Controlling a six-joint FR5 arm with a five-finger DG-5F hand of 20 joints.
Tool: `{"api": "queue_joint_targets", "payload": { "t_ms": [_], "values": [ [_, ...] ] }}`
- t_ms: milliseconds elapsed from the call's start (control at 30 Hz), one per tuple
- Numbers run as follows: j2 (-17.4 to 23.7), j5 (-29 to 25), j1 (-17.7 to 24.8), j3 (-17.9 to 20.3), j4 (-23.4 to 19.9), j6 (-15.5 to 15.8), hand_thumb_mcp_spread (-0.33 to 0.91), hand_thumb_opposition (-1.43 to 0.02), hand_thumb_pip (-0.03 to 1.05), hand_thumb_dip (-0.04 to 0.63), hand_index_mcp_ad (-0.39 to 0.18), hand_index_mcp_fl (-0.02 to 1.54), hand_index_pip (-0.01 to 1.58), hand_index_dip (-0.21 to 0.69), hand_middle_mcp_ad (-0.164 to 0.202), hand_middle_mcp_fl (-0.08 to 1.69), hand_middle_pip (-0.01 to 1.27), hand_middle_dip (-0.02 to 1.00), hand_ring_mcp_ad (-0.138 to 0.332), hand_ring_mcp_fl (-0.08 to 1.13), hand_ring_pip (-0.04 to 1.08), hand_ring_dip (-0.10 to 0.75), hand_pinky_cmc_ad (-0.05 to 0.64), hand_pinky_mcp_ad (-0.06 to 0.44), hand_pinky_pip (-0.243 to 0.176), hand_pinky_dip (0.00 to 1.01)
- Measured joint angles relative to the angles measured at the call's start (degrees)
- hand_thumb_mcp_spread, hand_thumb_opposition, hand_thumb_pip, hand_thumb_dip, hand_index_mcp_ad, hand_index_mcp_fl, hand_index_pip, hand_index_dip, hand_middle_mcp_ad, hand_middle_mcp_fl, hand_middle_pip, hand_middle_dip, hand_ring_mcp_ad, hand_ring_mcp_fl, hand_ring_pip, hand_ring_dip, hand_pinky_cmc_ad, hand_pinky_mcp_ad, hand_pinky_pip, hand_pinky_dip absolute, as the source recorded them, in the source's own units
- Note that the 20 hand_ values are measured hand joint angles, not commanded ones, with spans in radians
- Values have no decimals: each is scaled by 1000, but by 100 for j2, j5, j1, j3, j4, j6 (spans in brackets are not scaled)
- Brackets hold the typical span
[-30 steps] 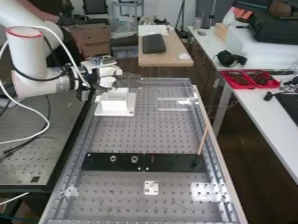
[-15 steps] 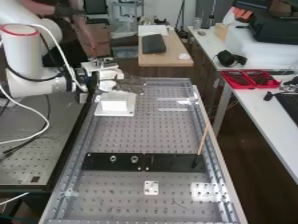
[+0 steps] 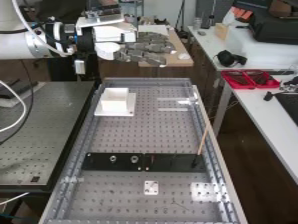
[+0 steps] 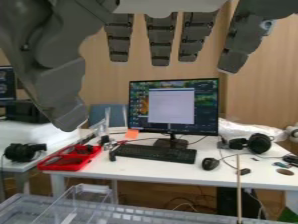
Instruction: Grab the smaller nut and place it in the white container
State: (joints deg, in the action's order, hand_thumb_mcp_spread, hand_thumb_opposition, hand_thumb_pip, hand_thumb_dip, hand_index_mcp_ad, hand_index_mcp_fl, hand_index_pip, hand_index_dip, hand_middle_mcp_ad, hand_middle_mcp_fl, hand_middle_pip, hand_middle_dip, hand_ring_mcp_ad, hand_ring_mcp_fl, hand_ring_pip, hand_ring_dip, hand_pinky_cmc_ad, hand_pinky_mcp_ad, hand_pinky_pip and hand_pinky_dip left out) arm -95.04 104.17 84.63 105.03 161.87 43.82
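Overhead, the hand (image 3: 145,47) hangs at the high view's upper middle, fingers extended and open. Below, left of centre, sits the container (image 3: 115,106).

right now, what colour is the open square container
The container is white, clearest in the high view.

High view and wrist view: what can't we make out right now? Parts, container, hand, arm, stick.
- Container floor: high view, behind its near wall; contents unknown.
- Larger nut thread: high view, too small.
- Bearing detail: high view, too small.
- Arm base: high view, cut off by the left edge.
- Hand palm: wrist view, cut off by the frame edge.
- Stick foot: wrist view, cut off by the frame edge.
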Motion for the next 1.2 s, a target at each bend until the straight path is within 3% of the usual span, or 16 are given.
{"api": "queue_joint_targets", "payload": {
  "t_ms": [167,400,800,1200],
  "values": [
    [-33,-617,-83,-378,283,-262,222,-742,670,188,-134,17,133,206,84,24,117,218,113,0,89,108,335,278,-63,243],
    [-63,-1235,-138,-775,604,-399,190,-712,651,141,-117,23,117,250,86,24,117,218,138,0,89,108,346,279,-63,260],
    [-179,-1428,-166,-1288,1006,-468,176,-714,649,126,-103,37,101,318,86,24,117,218,138,-3,91,108,368,295,-65,265],
    [-251,-1412,-202,-1473,1227,-608,176,-714,632,112,-103,35,101,340,86,24,120,218,138,0,89,113,379,295,-75,269]
  ]
}}
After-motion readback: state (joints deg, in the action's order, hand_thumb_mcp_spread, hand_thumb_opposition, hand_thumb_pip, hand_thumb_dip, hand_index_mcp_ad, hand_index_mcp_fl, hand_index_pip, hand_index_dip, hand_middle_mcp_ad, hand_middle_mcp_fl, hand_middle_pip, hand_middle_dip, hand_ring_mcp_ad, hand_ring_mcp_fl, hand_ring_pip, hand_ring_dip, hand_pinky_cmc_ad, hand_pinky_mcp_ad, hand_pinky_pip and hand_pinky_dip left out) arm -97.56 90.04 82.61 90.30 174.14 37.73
